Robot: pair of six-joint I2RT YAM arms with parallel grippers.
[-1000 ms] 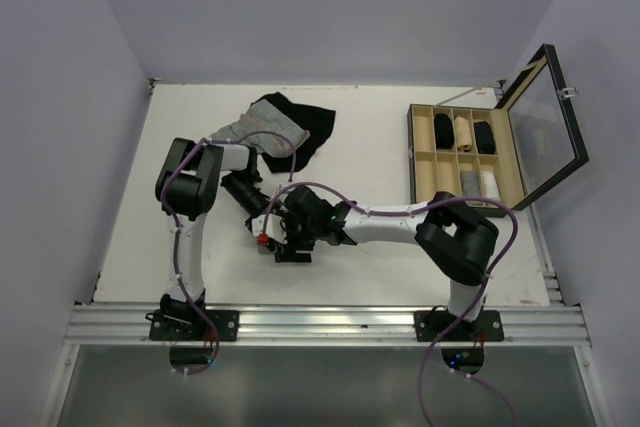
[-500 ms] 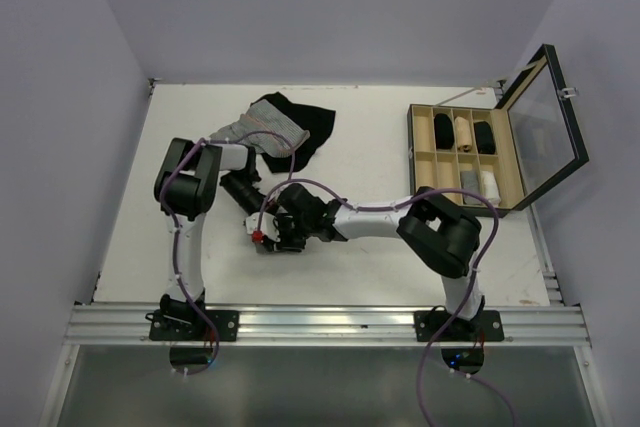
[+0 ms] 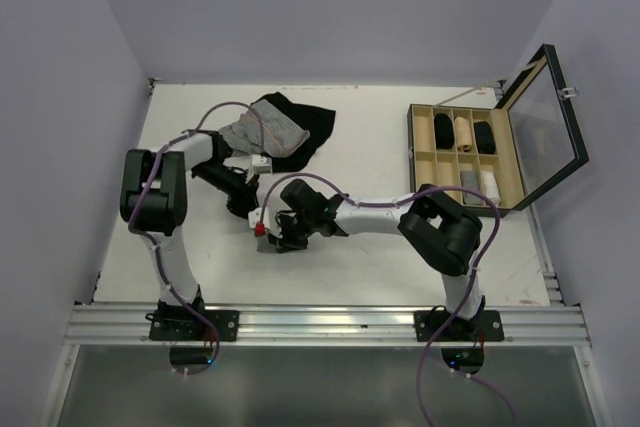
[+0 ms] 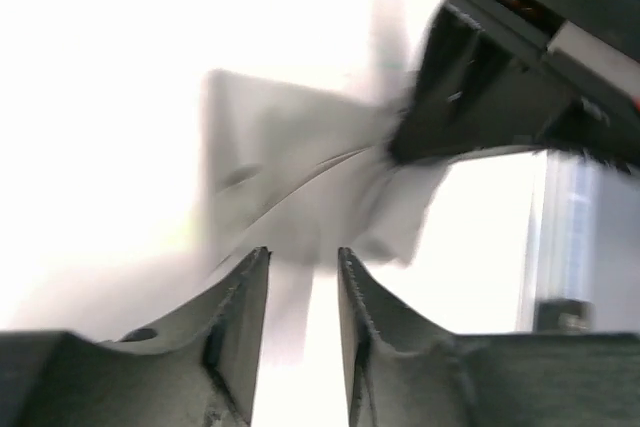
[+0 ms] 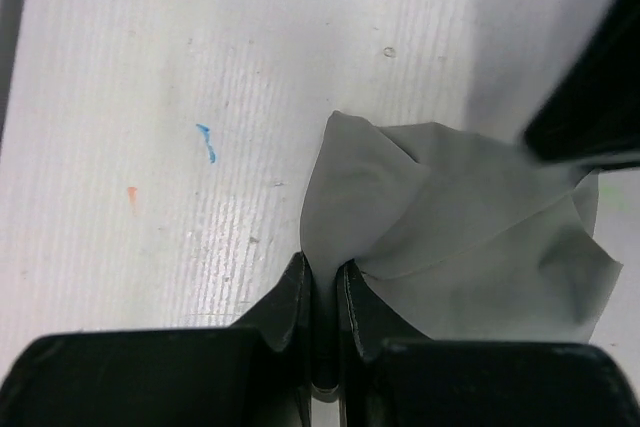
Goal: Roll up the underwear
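We are looking at two arms, the left arm [image 3: 165,217] and the right arm [image 3: 440,232], bolted at the near edge of the worktop [image 3: 380,147]. Their two hands are meeting a little left of the middle. One pair of grey underwear [image 5: 450,237] is lying crumpled on the worktop between them. It is looking plain, soft and full of folds.

The right hand [image 5: 322,272] is pinching one edge of it, fingers squeezed tight. The left hand [image 4: 302,255] is holding its fingers a little apart, with the cloth just in front. That picture is blurry, so we cannot tell if they are touching it.

From above, the hands are hiding nearly all the underwear. Farther back, one striped garment [image 3: 265,127] and one black garment [image 3: 310,127] are lying in a heap. At the far right, one box [image 3: 411,142] is sitting with its lid [image 3: 545,122] up, holding five small rolls.
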